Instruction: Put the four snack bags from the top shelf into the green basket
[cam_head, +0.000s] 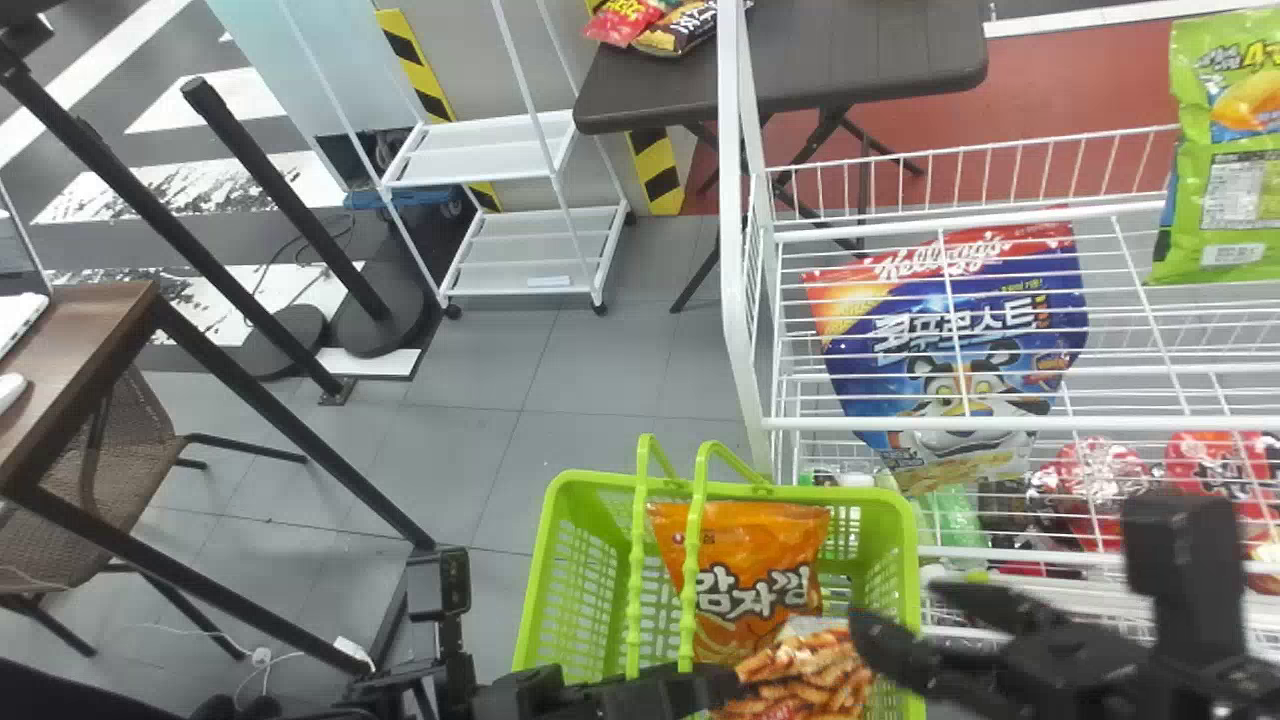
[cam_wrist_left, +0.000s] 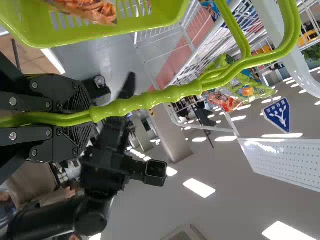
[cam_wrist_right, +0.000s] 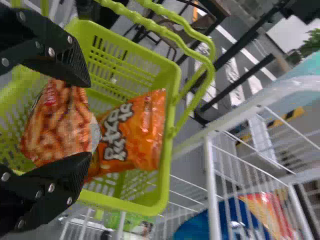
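My left gripper (cam_head: 700, 688) is at the handles of the green basket (cam_head: 570, 478); in the left wrist view the left gripper (cam_wrist_left: 92, 116) is shut on both handles (cam_wrist_left: 150, 100). An orange snack bag (cam_head: 745, 570) leans inside the basket. Nearer, a bag with a picture of reddish sticks (cam_head: 800, 672) lies beside it. Over that bag is my right gripper (cam_head: 900, 607). Seen from its wrist, the right gripper (cam_wrist_right: 89, 120) stands open, its fingers on either side of the stick bag (cam_wrist_right: 60, 125). A green snack bag (cam_head: 1230, 150) is on the top shelf at the right.
The white wire rack (cam_head: 745, 300) rises just right of the basket, with a blue cereal bag (cam_head: 950, 340) and red packs (cam_head: 1100, 480) lower down. Behind are a dark folding table (cam_head: 850, 60) and a white shelf cart (cam_head: 540, 240). A wooden desk (cam_head: 80, 330) stands left.
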